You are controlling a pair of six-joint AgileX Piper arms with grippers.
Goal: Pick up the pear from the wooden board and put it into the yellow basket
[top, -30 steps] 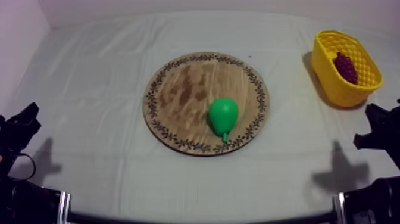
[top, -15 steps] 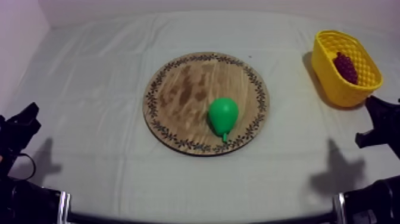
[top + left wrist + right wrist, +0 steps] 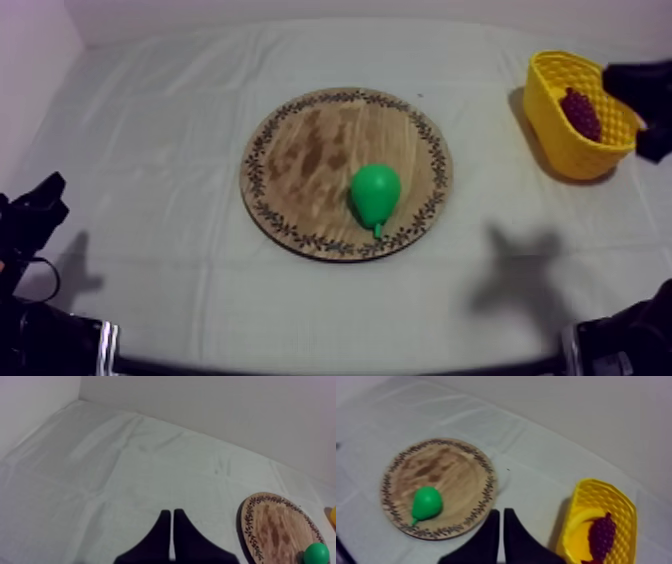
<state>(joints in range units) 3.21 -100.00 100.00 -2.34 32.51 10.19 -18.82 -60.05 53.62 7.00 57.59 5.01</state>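
Our right gripper (image 3: 500,513) has swung up beside the yellow basket (image 3: 556,138), fingers (image 3: 490,533) pressed together; pear (image 3: 375,190) untouched, grasp not begun.

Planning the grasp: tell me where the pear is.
In the top view the pear lies on the wooden board, near its front-right rim, well left of the yellow basket.

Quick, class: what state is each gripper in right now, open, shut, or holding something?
Left gripper: shut, holding nothing.
Right gripper: shut, holding nothing; the pear lies on the board.
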